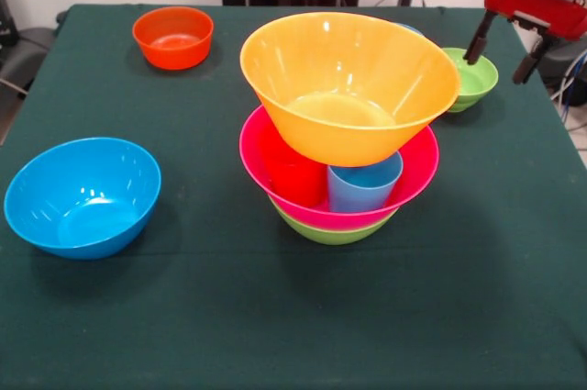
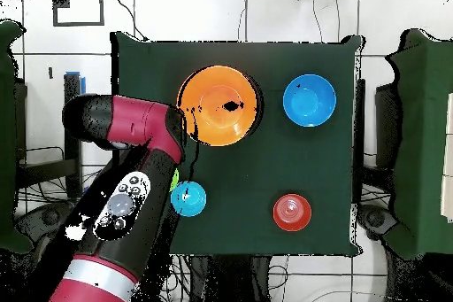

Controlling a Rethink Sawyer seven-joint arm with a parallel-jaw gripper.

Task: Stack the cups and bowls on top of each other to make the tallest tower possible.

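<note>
The tower stands mid-table. A green bowl (image 1: 332, 232) is at its base and a pink bowl (image 1: 266, 153) sits in it. A red cup (image 1: 295, 179) and a light blue cup (image 1: 364, 188) stand in the pink bowl and carry the large yellow-orange bowl (image 1: 348, 87) (image 2: 219, 105). My gripper (image 1: 497, 67) hangs open at the far right, with nothing between its fingers. In the front view one fingertip is over the small green bowl (image 1: 475, 85). In the overhead view the arm (image 2: 133, 192) hides the gripper.
A medium blue bowl (image 1: 83, 195) (image 2: 310, 101) sits alone on the left. A small orange bowl (image 1: 172, 37) (image 2: 292, 212) is at the back left. A small blue bowl (image 2: 188, 197) lies next to the arm, mostly hidden behind the tower in the front view.
</note>
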